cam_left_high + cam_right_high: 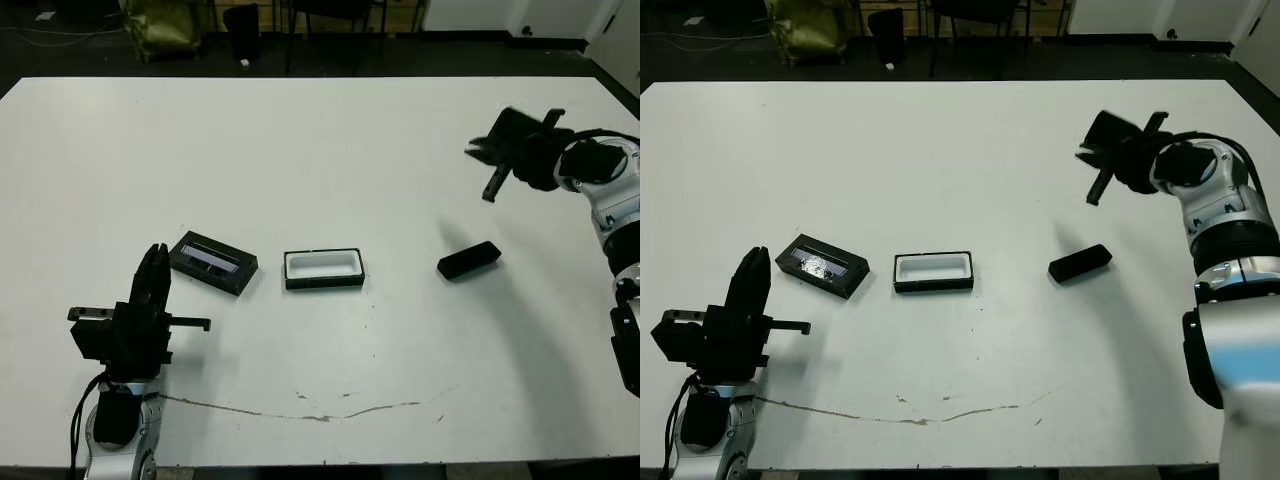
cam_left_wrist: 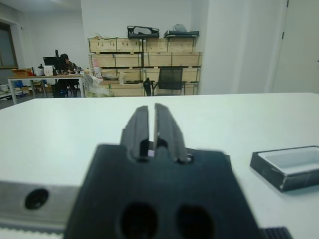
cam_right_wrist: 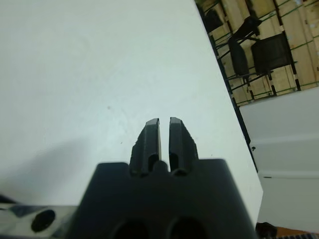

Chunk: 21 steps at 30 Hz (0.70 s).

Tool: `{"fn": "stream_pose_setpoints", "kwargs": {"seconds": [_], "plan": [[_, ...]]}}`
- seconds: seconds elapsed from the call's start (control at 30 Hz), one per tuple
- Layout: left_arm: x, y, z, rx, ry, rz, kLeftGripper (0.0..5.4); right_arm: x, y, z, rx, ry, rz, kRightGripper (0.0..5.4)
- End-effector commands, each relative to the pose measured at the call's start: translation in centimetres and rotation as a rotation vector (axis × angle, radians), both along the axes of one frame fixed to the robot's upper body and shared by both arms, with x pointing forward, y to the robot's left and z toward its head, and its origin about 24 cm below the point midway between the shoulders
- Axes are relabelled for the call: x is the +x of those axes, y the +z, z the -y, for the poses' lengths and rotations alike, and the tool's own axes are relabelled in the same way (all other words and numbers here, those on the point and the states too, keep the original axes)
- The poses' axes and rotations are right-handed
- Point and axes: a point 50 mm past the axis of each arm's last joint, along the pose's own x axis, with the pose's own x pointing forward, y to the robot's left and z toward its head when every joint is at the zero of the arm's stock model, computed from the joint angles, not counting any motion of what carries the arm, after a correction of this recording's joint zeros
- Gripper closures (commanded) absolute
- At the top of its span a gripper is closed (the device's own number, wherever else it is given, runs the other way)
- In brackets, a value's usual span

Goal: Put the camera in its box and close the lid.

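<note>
Left eye view: white table (image 1: 320, 150) with three small black things in a loose row across its middle. Box (image 1: 323, 269) at centre, open, white lining up, empty. Lid (image 1: 213, 263) just left of the box, apart from it, turned at an angle, purplish strip along its middle. Camera (image 1: 469, 260) well right of the box, lying flat and skewed on bare table, touching nothing else.

Left gripper (image 1: 153, 262) low at the near left corner, near the lid's near-left side but clear of it, fingers pointing away across the table. In the left wrist view, fingers (image 2: 139, 128) nearly together, only a thin slit between them, nothing held; box corner (image 2: 289, 167) showing off to one side.

Right gripper (image 1: 478, 150) raised at the far right, beyond the camera and well apart from it, blurred. In the right wrist view, fingers (image 3: 179, 139) side by side with a narrow gap, holding nothing, bare table beneath.

Thin crack line (image 1: 330, 412) along the near table edge.
</note>
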Motion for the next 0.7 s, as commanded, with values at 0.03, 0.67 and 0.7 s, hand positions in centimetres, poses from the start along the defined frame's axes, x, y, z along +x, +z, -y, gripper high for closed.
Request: {"fn": "stream_pose_setpoints", "kwargs": {"seconds": [0.03,0.67,0.7], "plan": [[-0.2,-0.6,-0.2,0.011,-0.001,-0.039,5.38,-0.3,-0.1,0.4,-0.096,0.037,-0.045,5.4],[-0.2,-0.3,0.1,0.022,0.014,-0.052,5.38,-1.3,-1.4,1.8,-0.099,0.026,-0.198,5.4],[-0.3,-0.3,0.2,0.019,0.014,-0.056,5.38,-1.4,-1.5,1.8,-0.106,0.029,-0.201,5.4]]}}
